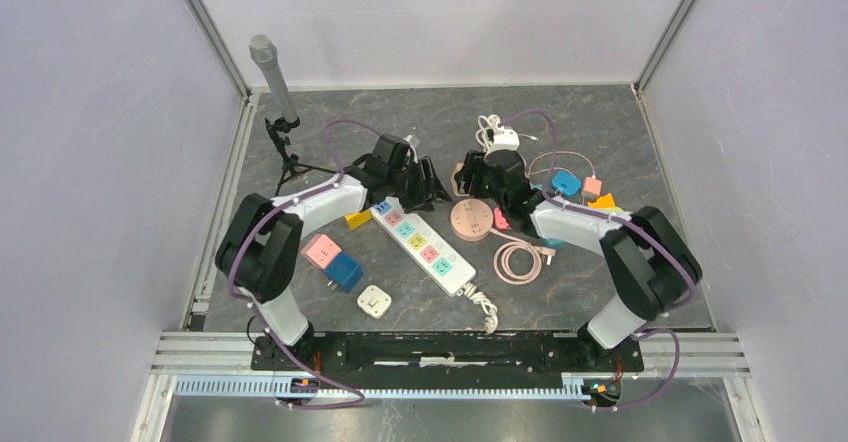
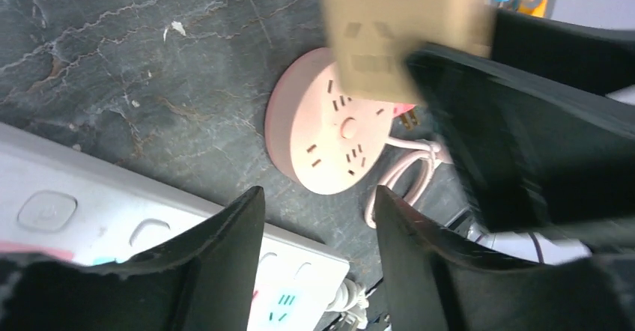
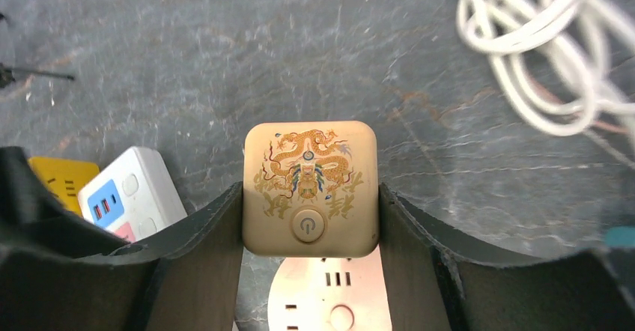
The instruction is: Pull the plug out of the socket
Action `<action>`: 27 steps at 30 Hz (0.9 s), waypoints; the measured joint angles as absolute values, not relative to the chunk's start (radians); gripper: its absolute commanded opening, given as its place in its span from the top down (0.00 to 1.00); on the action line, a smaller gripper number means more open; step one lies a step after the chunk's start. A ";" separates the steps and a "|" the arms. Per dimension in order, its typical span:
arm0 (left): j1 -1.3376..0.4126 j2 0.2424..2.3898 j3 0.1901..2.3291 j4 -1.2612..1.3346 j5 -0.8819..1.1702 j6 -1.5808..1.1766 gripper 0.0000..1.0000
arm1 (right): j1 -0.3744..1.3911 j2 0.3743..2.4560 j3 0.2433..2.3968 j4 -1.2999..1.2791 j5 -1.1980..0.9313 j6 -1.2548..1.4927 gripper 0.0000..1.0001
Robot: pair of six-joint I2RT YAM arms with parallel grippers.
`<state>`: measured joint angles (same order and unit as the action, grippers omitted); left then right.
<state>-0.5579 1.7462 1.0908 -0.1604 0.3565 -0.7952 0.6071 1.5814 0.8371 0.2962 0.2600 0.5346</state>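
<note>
I'm clamping the gold cube socket (image 3: 310,166) in the right gripper (image 3: 310,219), slotted face facing the spread, empty left gripper (image 2: 318,204).

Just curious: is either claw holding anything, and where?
The right gripper clamps the gold cube by its opposite sides; the left gripper holds nothing.

**Stone, Plastic and a Gilt Sheen**

We see a dark tabletop (image 3: 187,61) with a matt, veined, stone-like face. The gold adapter cube (image 3: 310,159) looks like smooth plastic with a soft satin sheen and a printed dragon. The pink round socket (image 2: 329,129) and white power strip (image 2: 112,219) are smooth plastic. On the right gripper (image 3: 310,196), the fingers (image 3: 198,271) are matt black.
</note>
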 measured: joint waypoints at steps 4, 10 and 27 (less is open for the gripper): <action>-0.558 1.666 1.075 -0.184 0.339 -0.787 0.01 | 0.576 1.690 0.883 0.291 0.133 0.546 0.94; -0.558 1.522 1.036 -0.241 0.302 -0.775 0.00 | 0.546 1.788 0.958 0.291 -0.007 0.545 0.71; -0.558 1.223 1.054 -0.570 0.046 -0.744 0.00 | 0.533 1.775 0.999 0.246 0.003 0.488 0.02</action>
